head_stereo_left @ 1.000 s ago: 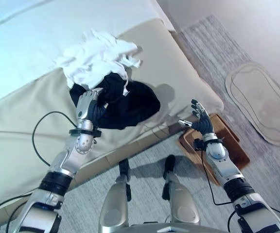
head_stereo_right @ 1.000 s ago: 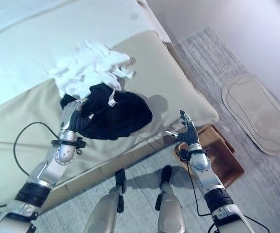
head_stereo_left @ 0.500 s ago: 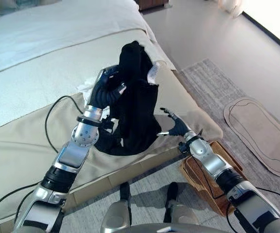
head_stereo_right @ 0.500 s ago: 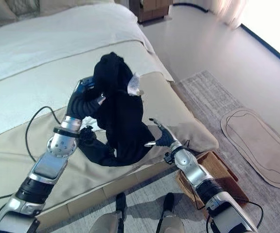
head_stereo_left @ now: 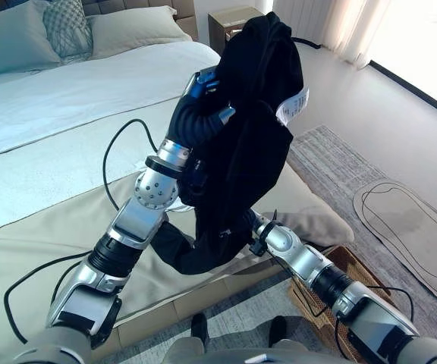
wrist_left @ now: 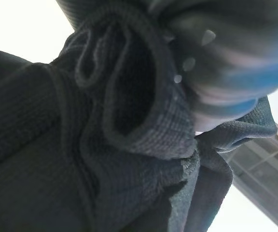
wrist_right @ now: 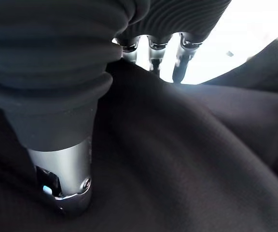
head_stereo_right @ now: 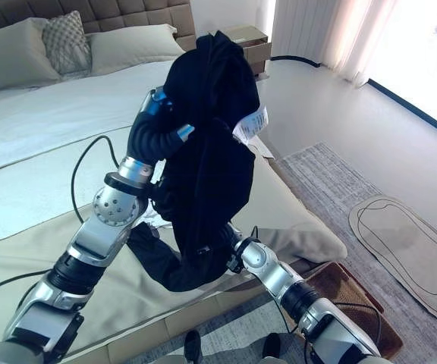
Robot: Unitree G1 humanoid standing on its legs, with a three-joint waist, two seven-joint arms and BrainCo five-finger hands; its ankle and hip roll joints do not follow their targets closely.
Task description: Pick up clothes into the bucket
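Bed | left hand fingers clenched on black garment; right hand fingers hidden, unclear

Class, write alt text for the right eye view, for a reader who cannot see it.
The robot's left hand holds a black garment high above a bed, its fingers curled into the cloth. The right hand is behind the garment's lower part. A wooden basket stands on the floor nearby.

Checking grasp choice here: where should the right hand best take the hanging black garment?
Probably its lower hanging bulk, from the robot's right side. The black garment hangs long from the left hand, its tail still trailing on the bed; gathering the bottom would lift it clear. The right hand is already against that cloth.
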